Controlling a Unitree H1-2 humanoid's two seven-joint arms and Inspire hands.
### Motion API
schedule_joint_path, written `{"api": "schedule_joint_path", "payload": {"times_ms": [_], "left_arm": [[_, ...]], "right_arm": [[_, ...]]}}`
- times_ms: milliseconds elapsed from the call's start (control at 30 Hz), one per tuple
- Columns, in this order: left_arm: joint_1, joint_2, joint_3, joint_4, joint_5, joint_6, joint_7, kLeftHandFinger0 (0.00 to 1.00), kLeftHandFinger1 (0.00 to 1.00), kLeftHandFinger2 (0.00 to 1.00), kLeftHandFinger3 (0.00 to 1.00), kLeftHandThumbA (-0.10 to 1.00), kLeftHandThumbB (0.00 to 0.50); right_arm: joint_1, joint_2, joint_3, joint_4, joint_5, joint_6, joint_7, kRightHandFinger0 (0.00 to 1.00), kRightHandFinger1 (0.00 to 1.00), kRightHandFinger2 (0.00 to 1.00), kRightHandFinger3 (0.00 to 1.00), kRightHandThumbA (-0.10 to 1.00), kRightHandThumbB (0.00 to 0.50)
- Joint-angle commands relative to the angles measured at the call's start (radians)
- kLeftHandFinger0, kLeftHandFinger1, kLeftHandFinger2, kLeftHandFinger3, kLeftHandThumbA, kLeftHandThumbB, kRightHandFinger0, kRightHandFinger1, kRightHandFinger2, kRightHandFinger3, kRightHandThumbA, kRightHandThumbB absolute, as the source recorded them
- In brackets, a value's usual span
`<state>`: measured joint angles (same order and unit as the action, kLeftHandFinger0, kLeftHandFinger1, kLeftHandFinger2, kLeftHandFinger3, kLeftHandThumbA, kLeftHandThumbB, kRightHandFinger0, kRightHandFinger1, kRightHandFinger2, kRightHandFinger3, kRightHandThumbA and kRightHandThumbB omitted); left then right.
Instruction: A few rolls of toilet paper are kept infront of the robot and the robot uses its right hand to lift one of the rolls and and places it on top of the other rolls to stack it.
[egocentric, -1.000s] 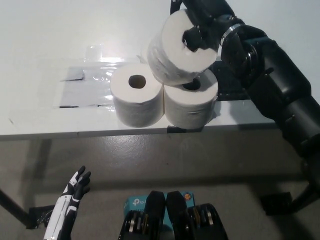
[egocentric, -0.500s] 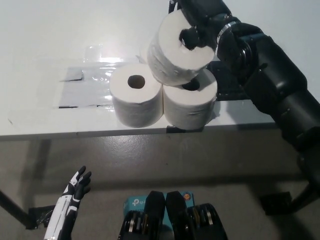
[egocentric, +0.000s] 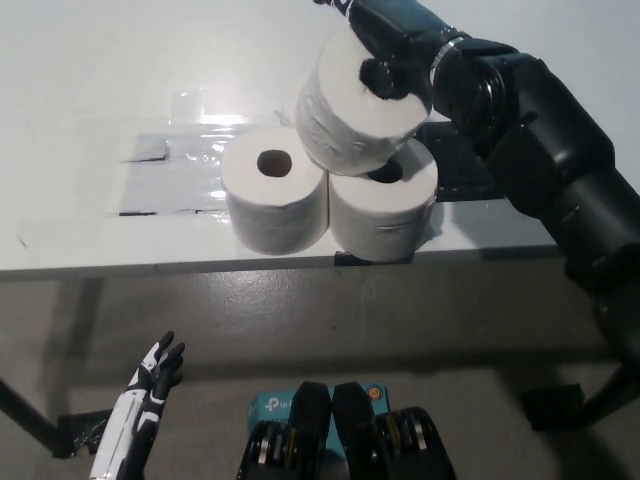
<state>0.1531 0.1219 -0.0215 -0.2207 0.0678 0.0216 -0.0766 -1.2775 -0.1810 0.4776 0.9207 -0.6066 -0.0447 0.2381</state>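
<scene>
Your black right arm (egocentric: 560, 170) has moved only slightly over the last second, the lifted toilet paper roll (egocentric: 362, 102) staying about where it was. The roll is still tilted and sits mostly over the right-hand roll, a little right of the seam where the two base rolls meet, which is where a stacked roll would want to sit. I'd judge you are in the release step, with the roll over the two base rolls.

The white table (egocentric: 80, 70) holds the two base rolls standing upright and touching: the left base roll (egocentric: 273, 200) with its core hole open to the camera, and the right base roll (egocentric: 384, 212), partly covered by the lifted one. From this angle you cannot tell whether the lifted roll already rests on them or hangs just above.

Your right hand (egocentric: 392, 45) is opening to release the lifted roll, fingers still by its top edge and core.

Your white left hand (egocentric: 152, 376) hangs idle below the table edge at lower left, fingers spread and holding nothing.
</scene>
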Motion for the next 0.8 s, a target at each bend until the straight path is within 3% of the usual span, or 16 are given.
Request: {"api": "schedule_joint_path", "payload": {"times_ms": [0, 67, 167, 233, 400, 500, 667, 767], "left_arm": [[-0.013, 0.016, -0.006, -0.027, 0.007, -0.034, -0.010, 1.00, 1.00, 1.00, 1.00, 0.94, 0.150], [-0.013, 0.019, -0.007, -0.024, 0.015, -0.037, -0.009, 1.00, 1.00, 1.00, 1.00, 0.95, 0.185], [-0.013, 0.021, -0.008, -0.016, 0.019, -0.049, -0.007, 1.00, 1.00, 1.00, 1.00, 0.96, 0.177], [-0.014, 0.023, -0.009, -0.011, 0.024, -0.058, -0.006, 1.00, 1.00, 1.00, 1.00, 0.96, 0.174], [-0.019, 0.028, -0.014, -0.006, 0.014, -0.067, -0.014, 1.00, 1.00, 0.99, 1.00, 0.98, 0.216], [-0.020, 0.035, -0.019, 0.001, 0.019, -0.078, -0.015, 1.00, 1.00, 0.99, 1.00, 0.97, 0.213], [-0.028, 0.037, -0.030, -0.021, 0.040, -0.033, -0.016, 1.00, 1.00, 0.99, 1.00, 0.91, 0.226], [-0.030, 0.038, -0.041, -0.020, 0.044, -0.033, -0.019, 1.00, 1.00, 1.00, 1.00, 0.85, 0.206]], "right_arm": [[-0.115, 0.007, -0.029, 0.003, 0.046, -0.001, 0.062, 1.00, 1.00, 1.00, 1.00, 0.94, 0.444], [-0.142, 0.017, -0.040, 0.035, 0.059, -0.004, 0.075, 1.00, 1.00, 1.00, 1.00, 0.92, 0.445], [-0.167, 0.023, -0.053, 0.066, 0.076, -0.035, 0.076, 1.00, 1.00, 1.00, 1.00, 0.86, 0.441], [-0.191, 0.029, -0.048, 0.083, 0.071, -0.035, 0.078, 1.00, 1.00, 1.00, 1.00, 0.89, 0.468], [-0.254, 0.038, -0.040, 0.085, 0.068, 0.008, 0.125, 1.00, 1.00, 1.00, 1.00, 0.88, 0.472], [-0.301, 0.047, -0.039, 0.111, 0.070, 0.026, 0.161, 1.00, 1.00, 1.00, 1.00, 0.88, 0.482], [-0.373, 0.050, -0.043, 0.177, 0.080, 0.049, 0.215, 1.00, 1.00, 1.00, 1.00, 0.86, 0.500], [-0.391, 0.040, -0.033, 0.183, 0.071, 0.048, 0.222, 1.00, 1.00, 1.00, 1.00, 0.91, 0.500]]}}
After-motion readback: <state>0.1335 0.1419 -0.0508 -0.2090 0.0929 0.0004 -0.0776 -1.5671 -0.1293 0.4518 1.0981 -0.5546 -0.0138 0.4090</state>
